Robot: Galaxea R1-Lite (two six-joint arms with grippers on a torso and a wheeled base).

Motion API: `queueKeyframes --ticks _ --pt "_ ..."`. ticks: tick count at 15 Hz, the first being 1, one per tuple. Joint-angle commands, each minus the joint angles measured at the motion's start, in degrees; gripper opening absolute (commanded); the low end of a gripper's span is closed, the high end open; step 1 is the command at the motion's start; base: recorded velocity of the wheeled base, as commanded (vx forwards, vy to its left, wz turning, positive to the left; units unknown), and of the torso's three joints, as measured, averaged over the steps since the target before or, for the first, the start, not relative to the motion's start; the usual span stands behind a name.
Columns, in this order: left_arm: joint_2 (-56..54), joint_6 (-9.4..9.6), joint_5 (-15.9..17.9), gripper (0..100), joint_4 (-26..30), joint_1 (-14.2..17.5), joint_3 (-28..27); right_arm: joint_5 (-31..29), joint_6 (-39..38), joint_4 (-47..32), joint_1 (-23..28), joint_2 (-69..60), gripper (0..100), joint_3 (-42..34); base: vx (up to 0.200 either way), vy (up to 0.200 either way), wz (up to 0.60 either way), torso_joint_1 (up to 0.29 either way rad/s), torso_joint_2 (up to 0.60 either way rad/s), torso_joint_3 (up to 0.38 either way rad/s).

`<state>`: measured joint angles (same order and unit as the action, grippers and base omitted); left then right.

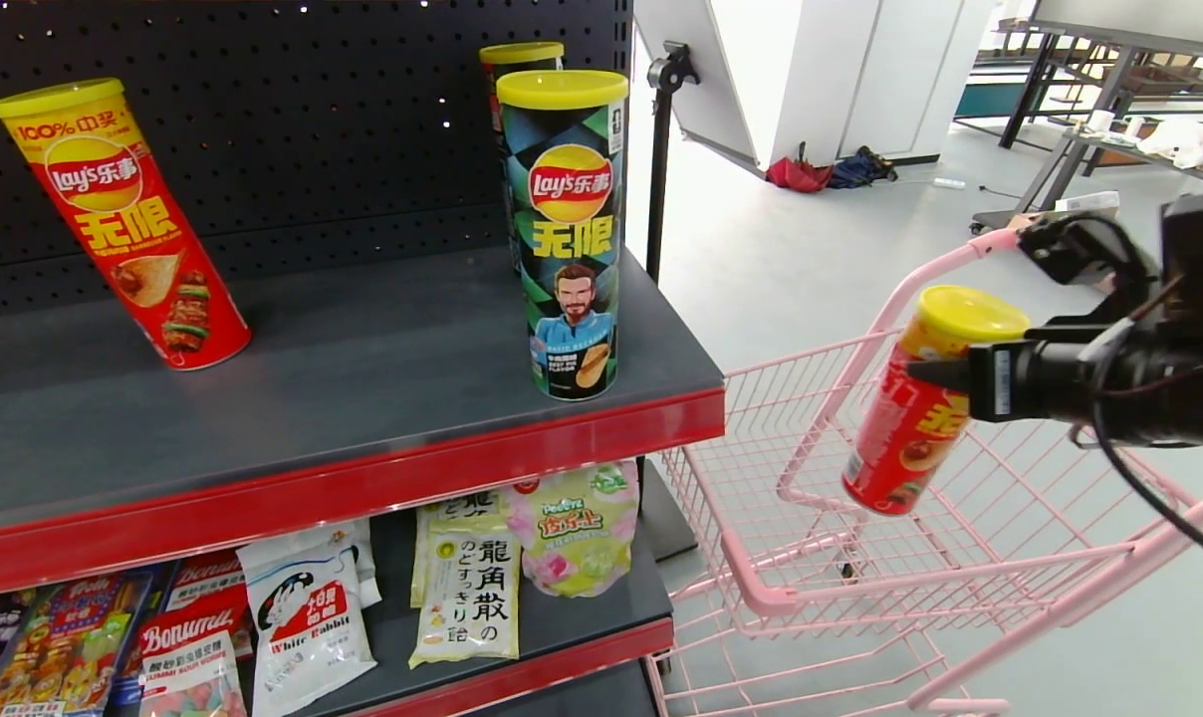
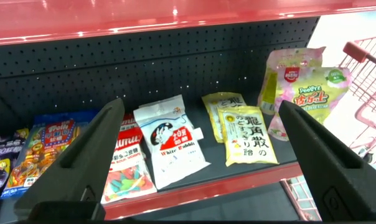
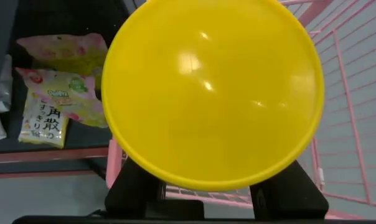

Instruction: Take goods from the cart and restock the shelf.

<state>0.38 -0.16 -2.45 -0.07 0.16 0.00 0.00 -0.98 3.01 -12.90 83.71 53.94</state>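
Above the pink cart [image 1: 753, 590], the right gripper [image 1: 935, 373] clasps a tilted red can [image 1: 900, 453] between its fingers

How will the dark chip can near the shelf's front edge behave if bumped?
The dark chip can is tall and narrow, so it probably tips easily. Being round, it may then roll off the nearby shelf edge.

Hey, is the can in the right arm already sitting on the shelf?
No, the right arm's jaws hold the red can in the air over the pink cart, beside the shelf.
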Motion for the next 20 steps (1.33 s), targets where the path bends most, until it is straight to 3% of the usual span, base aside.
queueKeyframes --ticks 1,7,9,16,20 --pt "0.0 -0.02 0.0 100 0.0 0.0 0.0 -0.2 2.0 -12.3 0.7 -15.0 0 6.2 0.000 0.000 0.00 0.000 0.00 0.000" --pt "0.0 -0.02 0.0 100 0.0 0.0 0.0 -2.2 2.6 -46.5 1.6 -41.8 0 7.1 0.000 0.000 0.00 0.000 0.00 0.000" --pt "0.0 -0.02 0.0 100 0.0 0.0 0.0 -2.5 2.2 -53.2 2.4 -47.6 0 4.9 0.000 0.000 0.00 0.000 0.00 0.000" --pt "0.0 -0.02 0.0 100 0.0 0.0 0.0 -4.1 2.5 -54.1 2.4 -56.1 0 -2.0 0.000 0.000 0.00 0.005 -0.01 -0.010" --pt "0.0 -0.02 0.0 100 0.0 0.0 0.0 -4.1 2.6 -53.8 2.4 -56.5 0 -2.4 0.000 0.000 0.00 0.145 -0.43 -0.272"
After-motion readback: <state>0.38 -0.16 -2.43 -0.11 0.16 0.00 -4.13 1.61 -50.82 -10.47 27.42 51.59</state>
